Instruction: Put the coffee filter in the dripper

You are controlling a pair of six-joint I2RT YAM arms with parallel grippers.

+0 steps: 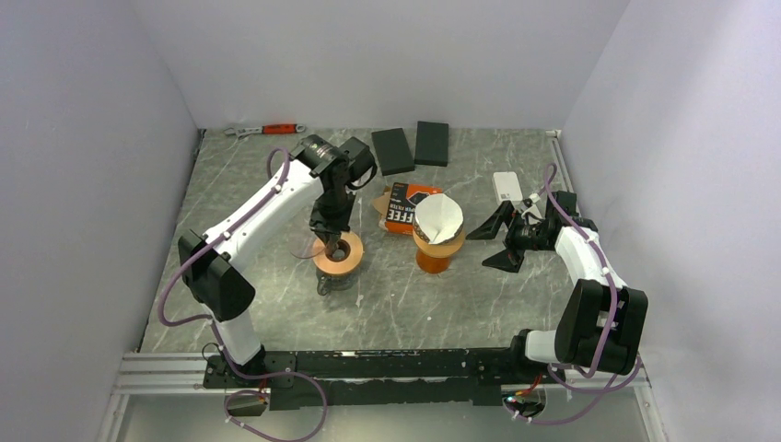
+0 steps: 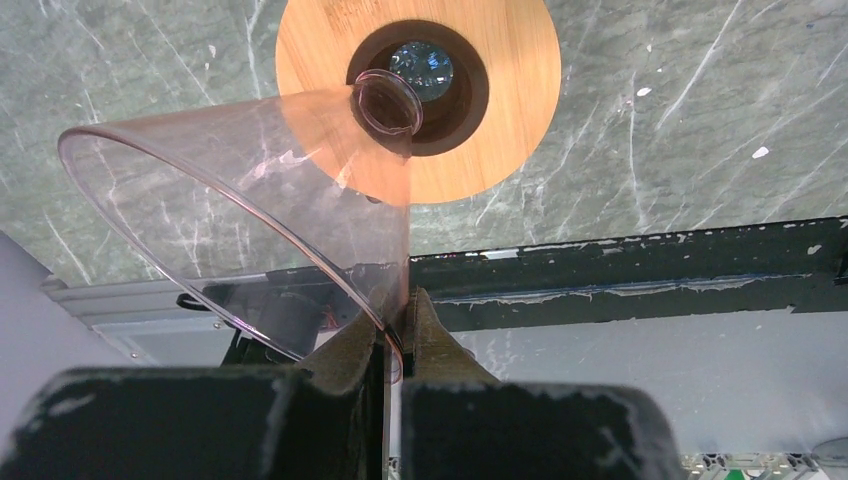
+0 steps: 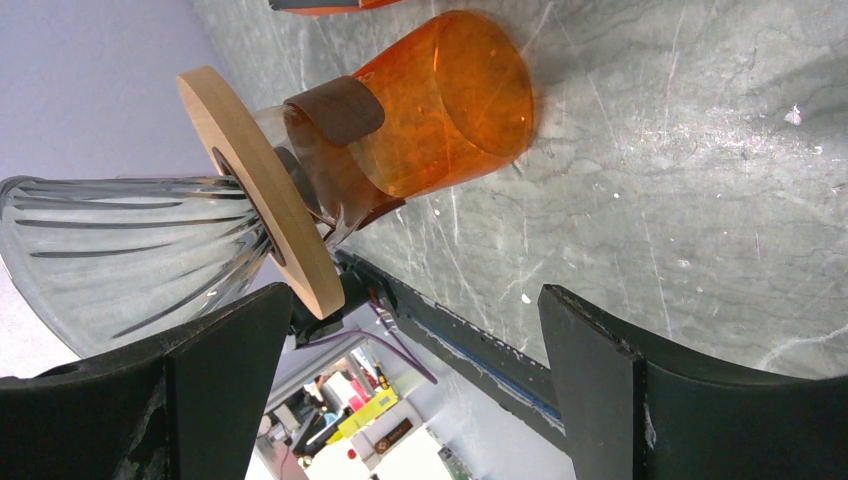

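Observation:
My left gripper (image 1: 330, 237) (image 2: 400, 312) is shut on the rim of a clear pink-tinted cone dripper (image 2: 230, 220). It holds the cone tilted, with the narrow end over the hole of a wooden ring (image 1: 338, 252) (image 2: 505, 120) on a glass carafe. A white paper filter (image 1: 440, 217) sits in a ribbed glass dripper (image 3: 120, 250) on a wooden collar (image 3: 255, 190) atop an orange carafe (image 1: 435, 254) (image 3: 450, 100). My right gripper (image 1: 495, 244) (image 3: 415, 305) is open and empty, just right of the orange carafe.
An orange and black filter box (image 1: 402, 204) lies behind the orange carafe. Two dark pads (image 1: 392, 150) (image 1: 431, 143) and a red-handled wrench (image 1: 269, 130) lie at the back. A white card (image 1: 507, 187) lies at the back right. The black rail (image 1: 405, 364) runs along the near edge.

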